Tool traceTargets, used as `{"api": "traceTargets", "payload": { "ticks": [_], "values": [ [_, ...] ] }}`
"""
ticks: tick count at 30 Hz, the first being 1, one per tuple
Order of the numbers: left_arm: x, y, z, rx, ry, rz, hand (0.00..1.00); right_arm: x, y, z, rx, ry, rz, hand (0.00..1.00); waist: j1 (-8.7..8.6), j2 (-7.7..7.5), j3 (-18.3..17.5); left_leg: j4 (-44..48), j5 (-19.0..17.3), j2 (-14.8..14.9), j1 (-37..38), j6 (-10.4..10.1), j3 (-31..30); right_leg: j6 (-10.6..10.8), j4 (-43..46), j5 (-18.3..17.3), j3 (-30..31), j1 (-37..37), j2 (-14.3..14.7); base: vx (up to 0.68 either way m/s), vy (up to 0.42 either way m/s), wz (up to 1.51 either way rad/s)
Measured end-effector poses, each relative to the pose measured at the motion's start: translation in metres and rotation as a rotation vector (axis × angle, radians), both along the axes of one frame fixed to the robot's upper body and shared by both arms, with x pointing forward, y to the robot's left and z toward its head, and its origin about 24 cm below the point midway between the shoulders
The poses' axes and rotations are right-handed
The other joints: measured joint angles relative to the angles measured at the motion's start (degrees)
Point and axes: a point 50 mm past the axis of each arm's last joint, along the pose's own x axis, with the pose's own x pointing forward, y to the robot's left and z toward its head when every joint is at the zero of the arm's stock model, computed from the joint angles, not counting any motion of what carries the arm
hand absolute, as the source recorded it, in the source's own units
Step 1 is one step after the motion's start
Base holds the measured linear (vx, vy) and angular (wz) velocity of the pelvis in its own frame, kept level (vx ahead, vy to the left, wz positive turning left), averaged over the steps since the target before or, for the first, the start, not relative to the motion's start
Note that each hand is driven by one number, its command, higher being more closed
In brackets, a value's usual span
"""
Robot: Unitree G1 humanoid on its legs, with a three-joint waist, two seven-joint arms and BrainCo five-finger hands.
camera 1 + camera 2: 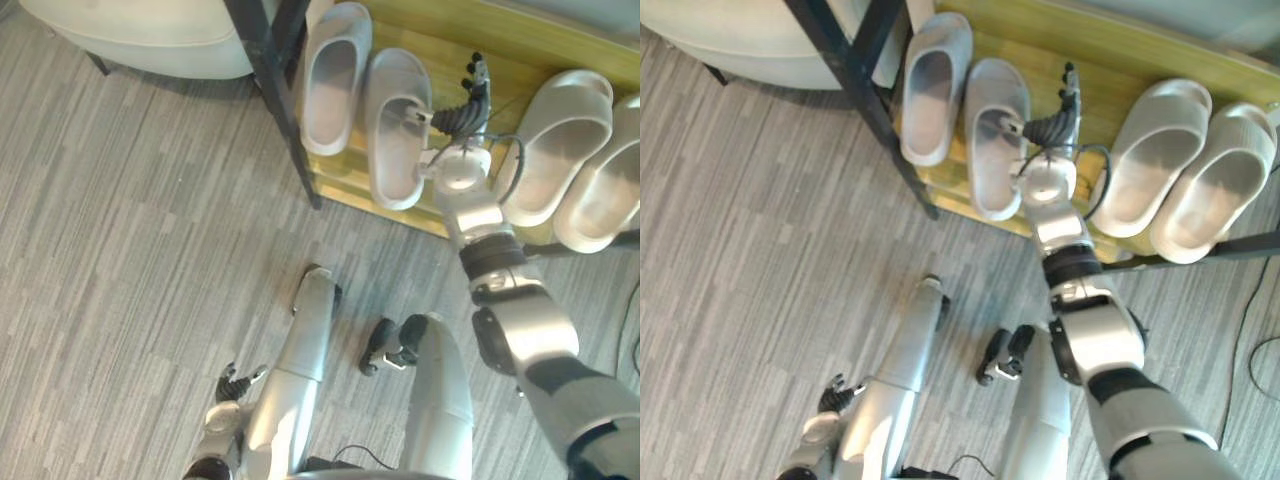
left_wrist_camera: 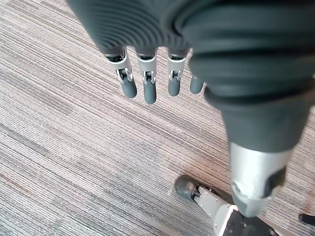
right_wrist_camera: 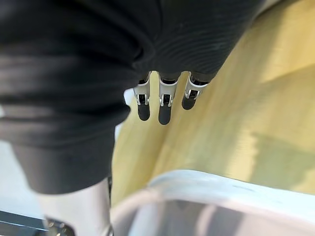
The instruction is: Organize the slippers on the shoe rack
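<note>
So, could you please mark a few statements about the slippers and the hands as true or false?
1. Four slippers lie on the wooden shelf. True.
2. The left hand holds a slipper. False: it hangs over the grey floor with straight fingers, holding nothing.
3. The right hand is above the shelf, between the two pairs of slippers. True.
4. The right hand's fingers are curled into a fist. False: the right wrist view shows them straight over the wood.
</note>
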Motion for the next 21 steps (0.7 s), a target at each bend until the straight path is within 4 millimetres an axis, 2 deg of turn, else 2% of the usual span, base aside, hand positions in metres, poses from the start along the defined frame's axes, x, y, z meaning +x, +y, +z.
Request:
{"api": "traceTargets", "payload": {
  "ticks": [11,17,21],
  "values": [
    [0.005,0.005,0.005,0.010,-0.028,0.004,0.00,-0.028,0.017,-0.023,-0.004,-0.065,0.062,0.00,-1.86,-1.17,1.6,-1.2,-0.2,0.9,2.5,0.2,0.9,0.7,-2.4,0.4,0.8,2.5,0.9,0.01,0.039,-0.04],
    [0.010,0.011,0.010,0.009,-0.060,0.036,0.00,-0.039,0.027,-0.060,0.102,0.000,0.099,0.00,-2.25,-2.16,2.6,-1.6,-0.9,1.0,3.7,0.5,1.4,0.9,-2.6,0.4,1.4,3.3,0.9,-0.02,0.045,-0.03],
    [0.010,0.011,0.010,0.007,-0.058,0.042,0.00,-0.043,0.029,-0.075,0.160,0.037,0.125,0.00,-2.34,-2.22,2.6,-1.8,-0.9,0.9,3.6,0.5,1.4,1.0,-2.9,0.5,1.4,3.3,0.9,-0.02,0.053,0.00]
  ]
}}
